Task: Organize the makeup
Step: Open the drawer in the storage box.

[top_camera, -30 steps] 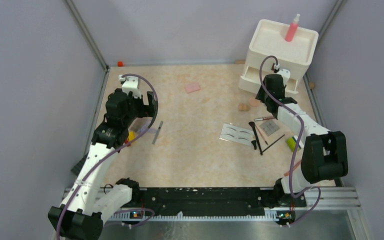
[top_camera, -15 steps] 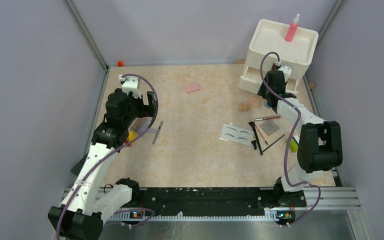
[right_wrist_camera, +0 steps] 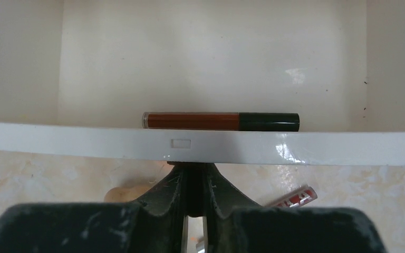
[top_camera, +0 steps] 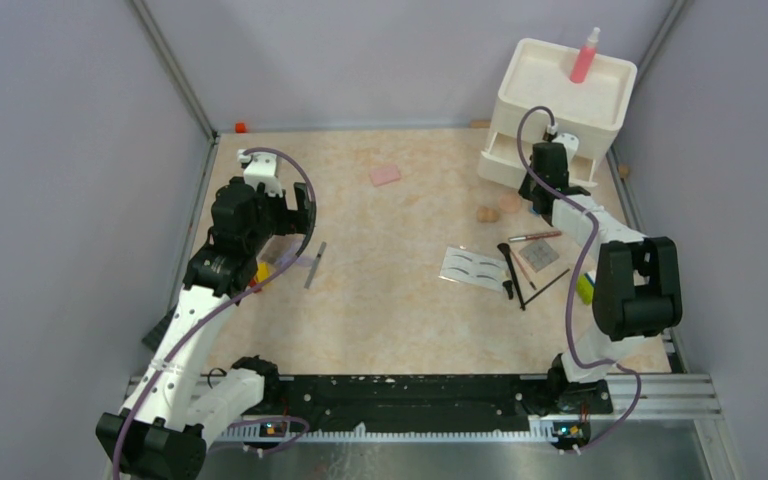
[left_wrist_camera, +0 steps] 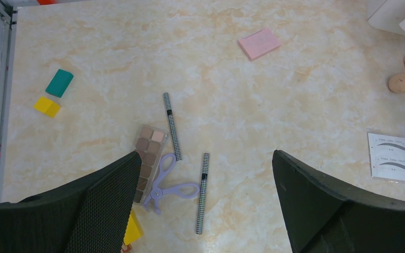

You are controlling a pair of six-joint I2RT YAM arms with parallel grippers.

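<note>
White drawer front (right_wrist_camera: 295,147) is lying crosswise just ahead of the right gripper (right_wrist_camera: 192,175), its 2 fingers pinching shut under it.

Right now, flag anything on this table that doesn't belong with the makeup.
Toy blocks sit among the cosmetics on the left. A small teal toy block and a small yellow toy block lie side by side, and a second yellow block lies by the brown eyeshadow palette. None is makeup. Nothing looks spilled or broken.
</note>
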